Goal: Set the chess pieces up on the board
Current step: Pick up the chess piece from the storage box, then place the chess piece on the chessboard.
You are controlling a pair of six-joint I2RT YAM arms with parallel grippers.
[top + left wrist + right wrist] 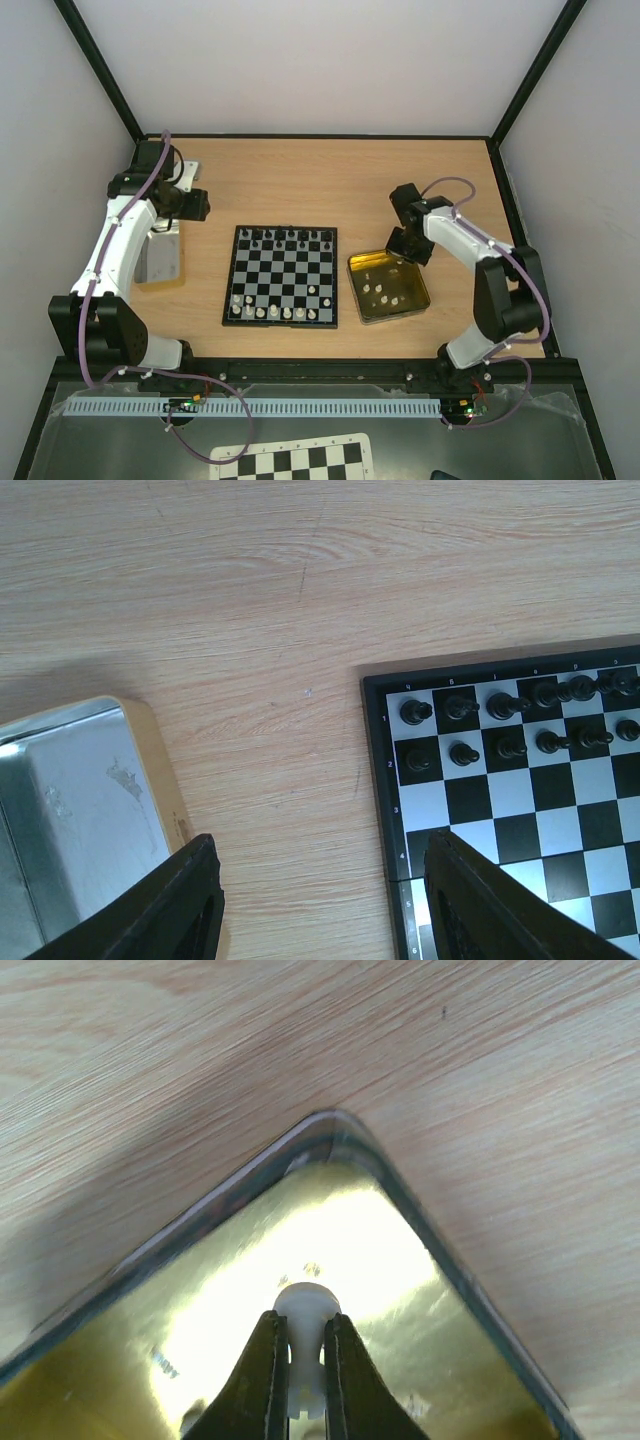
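Note:
The small chessboard [283, 276] lies mid-table, black pieces [287, 238] on its far rows and white pieces [268, 312] along its near row. My right gripper [408, 243] hangs over the far corner of the gold tin [418, 300] and is shut on a cream-white chess piece [305, 1345], pinched between both fingers above the tin floor. More white pieces [380, 289] lie in the tin. My left gripper [190, 204] is open and empty over bare wood left of the board [500, 810]; black pieces [500, 725] show on its two end rows.
A silver tin lid [160, 258] lies left of the board under the left arm; it also shows in the left wrist view [70, 810]. A larger printed checkered sheet [300, 460] lies below the table's near edge. Black frame posts stand at the table's corners.

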